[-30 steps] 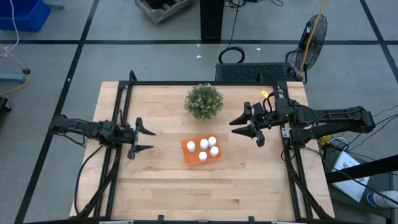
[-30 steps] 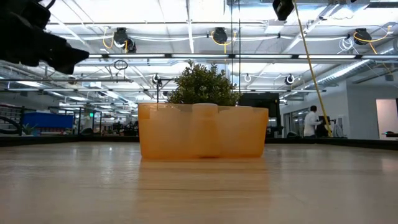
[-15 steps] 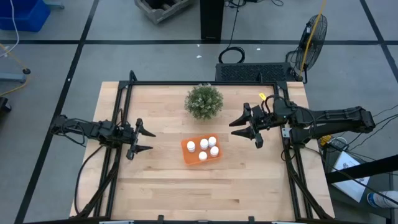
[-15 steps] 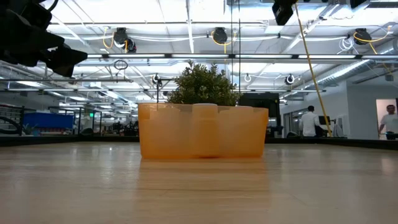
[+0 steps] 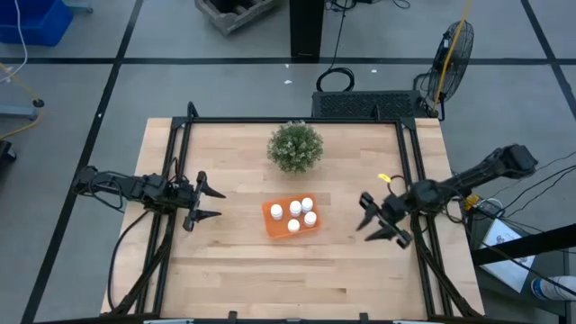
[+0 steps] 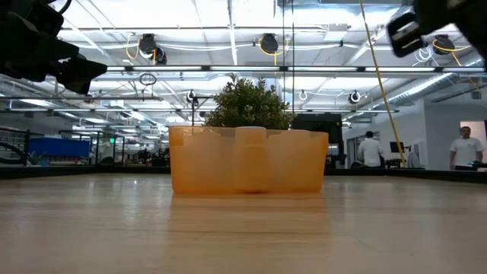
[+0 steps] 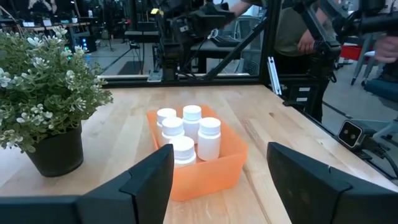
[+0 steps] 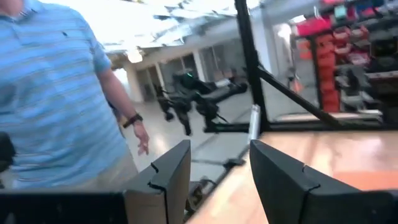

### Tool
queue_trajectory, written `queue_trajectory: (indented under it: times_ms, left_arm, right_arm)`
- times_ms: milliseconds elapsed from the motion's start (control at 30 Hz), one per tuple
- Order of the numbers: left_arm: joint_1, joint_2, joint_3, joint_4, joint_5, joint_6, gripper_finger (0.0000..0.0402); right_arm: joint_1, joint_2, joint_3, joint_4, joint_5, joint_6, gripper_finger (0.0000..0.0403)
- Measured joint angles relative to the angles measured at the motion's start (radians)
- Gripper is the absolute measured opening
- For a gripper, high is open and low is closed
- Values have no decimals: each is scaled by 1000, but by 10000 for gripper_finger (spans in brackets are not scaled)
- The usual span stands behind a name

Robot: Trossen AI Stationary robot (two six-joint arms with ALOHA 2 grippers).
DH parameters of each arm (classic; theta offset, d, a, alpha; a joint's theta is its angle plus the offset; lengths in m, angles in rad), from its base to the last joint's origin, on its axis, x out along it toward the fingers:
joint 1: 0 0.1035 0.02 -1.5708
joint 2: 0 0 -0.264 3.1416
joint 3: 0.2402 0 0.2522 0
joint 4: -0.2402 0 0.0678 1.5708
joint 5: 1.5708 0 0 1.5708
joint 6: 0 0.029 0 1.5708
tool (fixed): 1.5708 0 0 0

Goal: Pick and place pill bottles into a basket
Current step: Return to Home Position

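The orange basket point(image 5: 291, 217) stands on the table's middle and holds several white pill bottles point(image 5: 295, 214) standing upright; it also shows in the left wrist view point(image 7: 208, 165) and the low view point(image 6: 247, 162). My left gripper point(image 5: 210, 201) is open and empty, left of the basket, above the table. My right gripper point(image 5: 378, 225) is open and empty, right of the basket near the table's right edge.
A bushy green plant in a dark pot point(image 5: 294, 146) stands behind the basket toward the far edge. A black frame rail point(image 5: 407, 162) runs along the table's sides. A person in a blue shirt point(image 8: 56, 99) stands beyond the table.
My right gripper has swung from beside the plant toward the table's near and right edge, drawing back from the basket, still open. My left gripper and the basket have stayed where they were.
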Motion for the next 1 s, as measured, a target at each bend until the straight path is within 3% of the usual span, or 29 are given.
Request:
queue_trajectory:
  times_ms: [167, 367, 1000]
  left_arm:
    - [0, 0, 0, 0, 0, 0, 268]
    - [0, 0, 0, 1, -1, 0, 260]
    - [0, 0, 0, 1, -1, 0, 257]
  right_arm:
    - [113, -100, -98, 40, 72, -22, 157]
    - [184, -181, -118, -16, 96, -63, 157]
    - [199, -517, -122, -383, 93, -87, 157]
